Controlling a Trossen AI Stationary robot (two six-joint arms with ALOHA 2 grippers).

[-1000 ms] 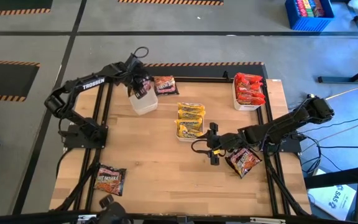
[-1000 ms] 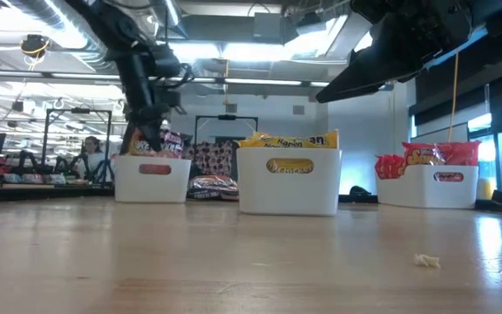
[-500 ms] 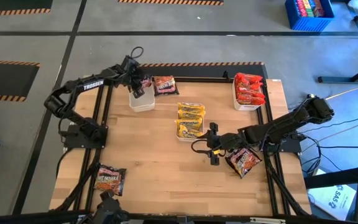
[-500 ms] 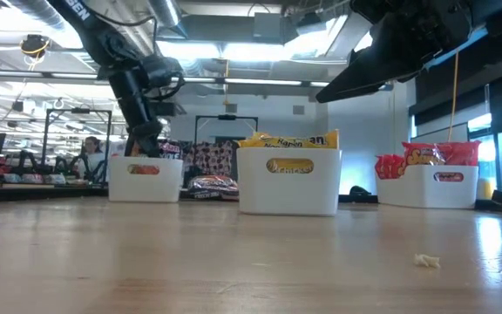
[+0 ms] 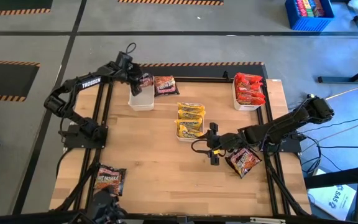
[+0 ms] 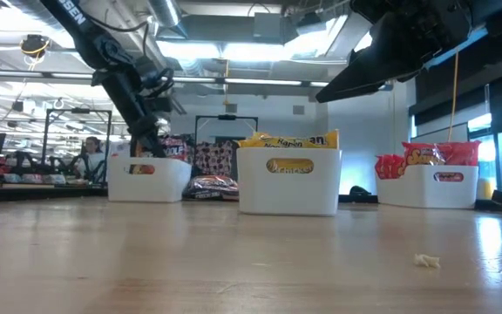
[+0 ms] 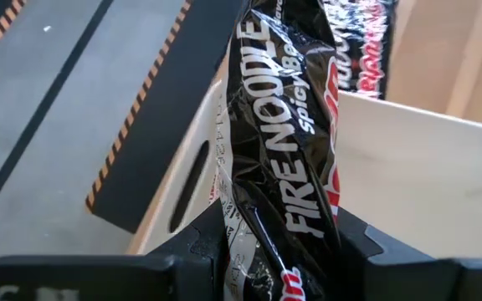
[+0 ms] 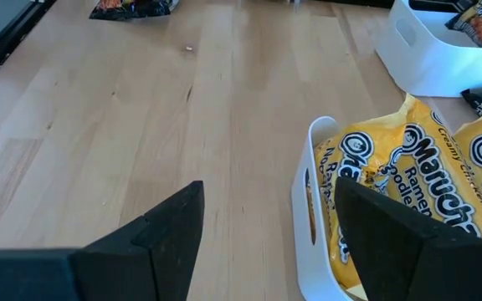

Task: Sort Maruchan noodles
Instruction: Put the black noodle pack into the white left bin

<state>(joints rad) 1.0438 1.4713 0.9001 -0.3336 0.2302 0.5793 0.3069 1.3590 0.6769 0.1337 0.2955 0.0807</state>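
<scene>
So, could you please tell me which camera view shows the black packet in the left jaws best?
The left wrist view: the black packet fills it, label readable, clamped in the left gripper over a white tray. The high view shows only a dark speck at the tray; the low view mostly hides it behind the arm; the right wrist view misses it.

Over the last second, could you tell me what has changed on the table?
The left gripper, shut on a black noodle packet, drew back toward the far edge, and the white tray shifted that way too. The right gripper, open beside the yellow packets, stayed put, as did the other packets.
</scene>
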